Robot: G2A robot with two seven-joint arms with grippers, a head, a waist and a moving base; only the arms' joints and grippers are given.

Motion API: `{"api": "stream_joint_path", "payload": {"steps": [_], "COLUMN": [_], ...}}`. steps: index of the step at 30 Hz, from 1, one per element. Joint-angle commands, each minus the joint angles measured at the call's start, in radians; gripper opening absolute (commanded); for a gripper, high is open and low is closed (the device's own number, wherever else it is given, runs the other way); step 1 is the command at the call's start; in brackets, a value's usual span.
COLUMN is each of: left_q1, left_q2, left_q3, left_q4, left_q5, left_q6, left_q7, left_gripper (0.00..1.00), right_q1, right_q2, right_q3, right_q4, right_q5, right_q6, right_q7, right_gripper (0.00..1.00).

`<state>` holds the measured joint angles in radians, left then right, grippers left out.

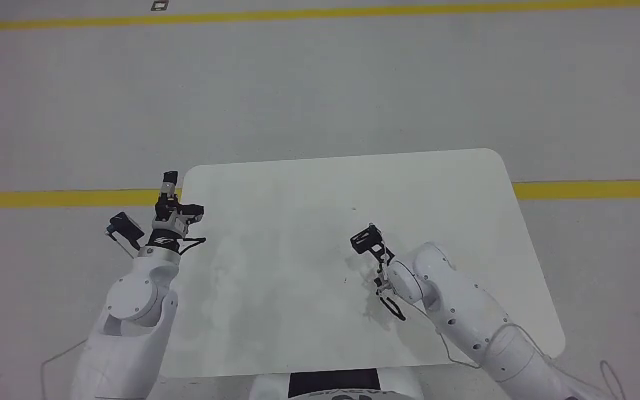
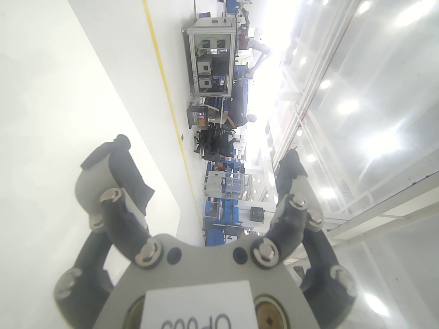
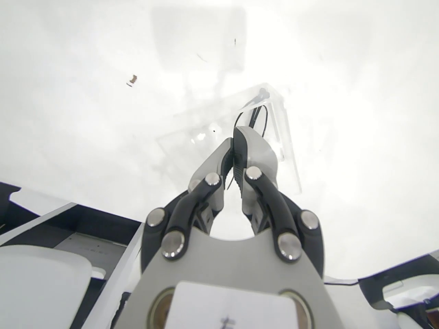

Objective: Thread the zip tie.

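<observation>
My right gripper (image 3: pixel 234 140) is shut on a thin black zip tie (image 3: pixel 258 112), which loops out past the fingertips. The loop hangs just over a clear plastic holder (image 3: pixel 205 114) lying on the white table (image 3: pixel 85 35). From above, the right gripper (image 1: pixel 383 287) is near the table's middle front. My left gripper (image 2: pixel 205 160) is open with nothing between its fingers and points out along the table's edge. In the top view the left gripper (image 1: pixel 172 200) sits at the table's left edge.
The white table (image 1: pixel 300 200) is bare between the two arms and toward the back. A few small dark specks (image 3: pixel 132 78) lie on the surface. Grey floor with yellow lines (image 1: pixel 60 197) surrounds the table.
</observation>
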<state>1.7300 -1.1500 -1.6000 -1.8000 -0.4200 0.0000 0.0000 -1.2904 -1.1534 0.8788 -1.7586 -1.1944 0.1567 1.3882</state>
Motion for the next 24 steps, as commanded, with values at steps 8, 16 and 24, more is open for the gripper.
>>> {"api": "stream_joint_path", "payload": {"steps": [8,16,24], "left_q1": [0.0,0.0,0.0], "left_q2": [0.0,0.0,0.0], "left_q3": [0.0,0.0,0.0], "left_q4": [0.0,0.0,0.0], "left_q5": [0.0,0.0,0.0], "left_q6": [0.0,0.0,0.0], "left_q7": [0.0,0.0,0.0], "left_gripper": [1.0,1.0,1.0], "right_q1": [-0.056,-0.114,-0.132], "right_q2": [0.012,0.025,0.03], "right_q3": [0.076,0.16,0.196], "right_q4": [-0.072,-0.121,-0.135], "right_q5": [0.053,0.147,0.216], "right_q6": [-0.034,-0.088,-0.13], "right_q7": [-0.039,-0.101,-0.126], "right_gripper": [0.0,0.0,0.0]}}
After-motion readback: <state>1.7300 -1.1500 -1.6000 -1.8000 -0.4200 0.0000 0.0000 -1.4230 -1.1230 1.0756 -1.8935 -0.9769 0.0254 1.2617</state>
